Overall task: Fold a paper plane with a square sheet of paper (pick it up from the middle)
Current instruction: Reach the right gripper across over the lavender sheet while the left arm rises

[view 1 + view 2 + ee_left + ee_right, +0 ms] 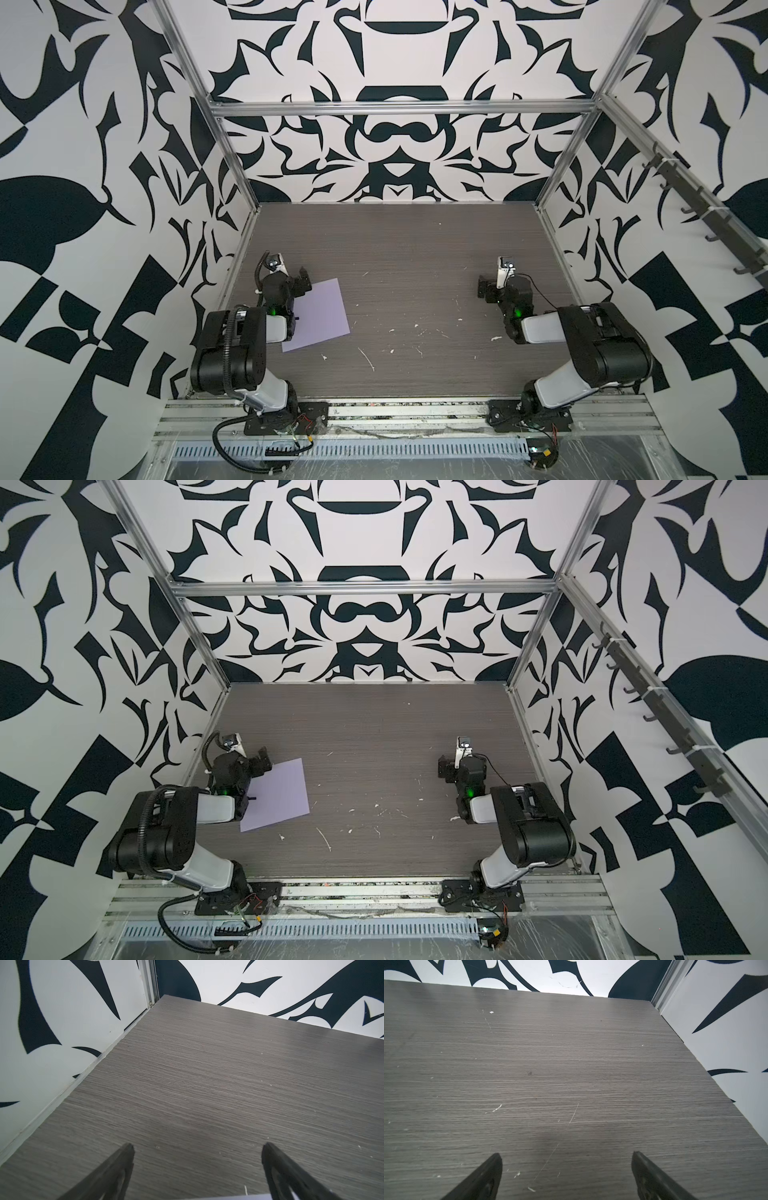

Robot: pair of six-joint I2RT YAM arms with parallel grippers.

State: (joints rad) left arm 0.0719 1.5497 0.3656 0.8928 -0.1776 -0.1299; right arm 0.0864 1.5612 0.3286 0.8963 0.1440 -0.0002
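The square sheet of paper [322, 316] [279, 796] lies flat and unfolded on the grey wood-grain table, left of the middle in both top views. Its left part is hidden under my left arm. My left gripper [302, 281] [262, 761] hangs open over the sheet's far left corner. In the left wrist view its jaws [198, 1147] stand wide apart with nothing between them, and a sliver of the sheet [239, 1197] shows at the picture's edge. My right gripper [484, 289] [444, 767] [566, 1155] is open and empty over bare table on the right. No paper plane is in view.
Small white flecks [368, 359] and scratches dot the table [395, 249] near the front middle. Patterned walls on aluminium posts [232, 158] close in the left, right and back sides. Both arm bases stand on a rail [407, 411] along the front edge.
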